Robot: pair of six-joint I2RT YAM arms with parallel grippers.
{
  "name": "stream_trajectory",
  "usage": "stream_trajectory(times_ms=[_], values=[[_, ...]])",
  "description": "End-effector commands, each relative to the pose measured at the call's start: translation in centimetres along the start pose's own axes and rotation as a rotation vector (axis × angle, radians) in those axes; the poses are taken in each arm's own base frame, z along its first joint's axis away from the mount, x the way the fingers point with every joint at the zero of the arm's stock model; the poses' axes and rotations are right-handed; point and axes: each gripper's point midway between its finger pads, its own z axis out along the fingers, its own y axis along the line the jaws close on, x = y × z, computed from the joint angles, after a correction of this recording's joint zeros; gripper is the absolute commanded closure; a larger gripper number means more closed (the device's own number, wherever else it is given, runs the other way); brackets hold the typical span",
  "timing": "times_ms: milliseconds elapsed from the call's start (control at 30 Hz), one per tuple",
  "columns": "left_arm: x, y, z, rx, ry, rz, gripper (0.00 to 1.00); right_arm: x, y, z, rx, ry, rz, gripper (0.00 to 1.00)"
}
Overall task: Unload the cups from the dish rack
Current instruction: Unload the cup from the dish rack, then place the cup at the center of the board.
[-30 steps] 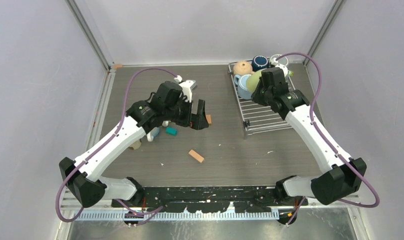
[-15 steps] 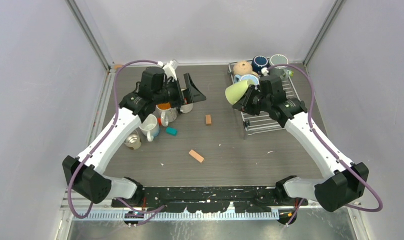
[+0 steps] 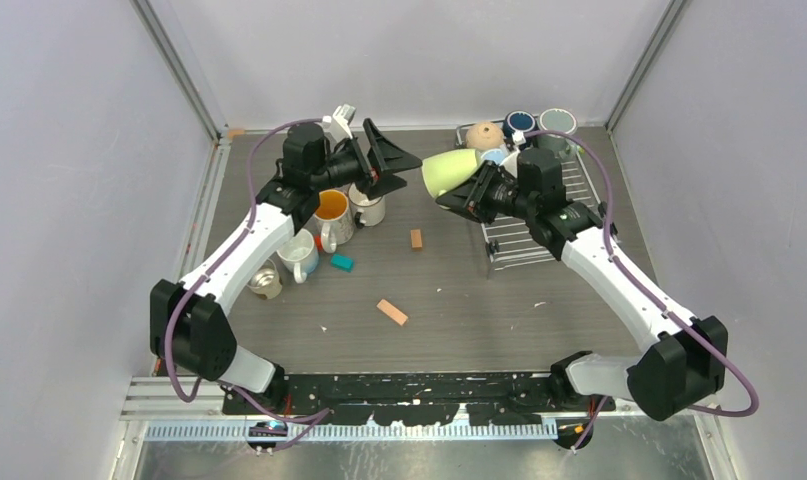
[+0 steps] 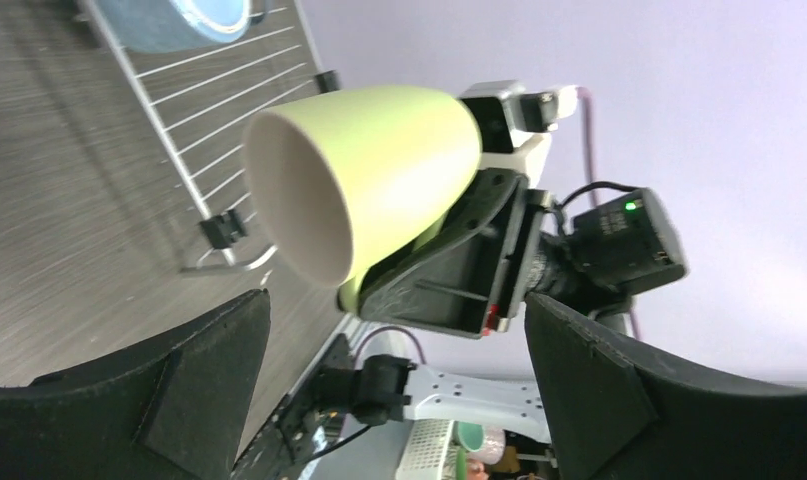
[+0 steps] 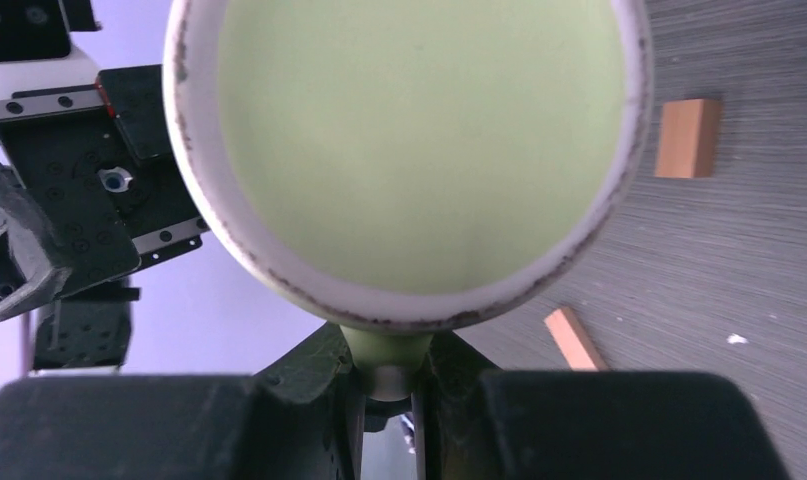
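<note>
white arm shells [image 3: 244, 250], black joint housings [image 3: 669, 370], purple cables [image 3: 299, 124] looping alongside, left gripper [image 3: 399, 175] with broad black wedge fingers [image 4: 659, 400], green indicator light [image 4: 629, 206], small screws [image 5: 109, 180] in black plates

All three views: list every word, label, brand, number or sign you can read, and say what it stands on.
None: no readable text in any view. The lime green cup, the dish rack and the tan blocks are plain; the black wrist camera shows only a green light.
</note>
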Motion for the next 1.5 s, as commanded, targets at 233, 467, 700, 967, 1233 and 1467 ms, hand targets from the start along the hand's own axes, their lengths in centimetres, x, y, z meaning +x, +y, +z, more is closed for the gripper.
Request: stream_trajectory(times_ms=[233, 467, 700, 967, 1233, 1467], values=[[-1.1, -4.9, 0.4, 0.272, 0.024, -0.083, 0.04, -0.5, 7.3, -0.5, -0.353, -0.007, -0.001, 0.99], [-1.2, -5.3, 0.6, 0.321, 0.031, -0.13, 0.12, -0.1, 7.9, -0.4, -0.392, 0.007, 0.008, 0.99], [-0.9, -5.9, 0.8, 0.351, 0.053, -0.151, 0.32, 0.6, 8.3, 0.2, -0.422, 0.036, 0.017, 0.99], [-0.6, -6.0, 1.2, 0.358, 0.07, -0.165, 0.54, 1.0, 8.4, 0.3, -0.431, 0.04, 0.011, 0.99], [-0.3, -6.5, 1.4, 0.37, 0.084, -0.16, 0.96, 1.4, 8.2, 0.0, -0.43, 0.04, 0.01, 0.99], [-0.1, -6.9, 1.3, 0.367, 0.083, -0.13, 1.0, 1.4, 7.2, -0.3, -0.372, 0.013, -0.018, 0.39]])
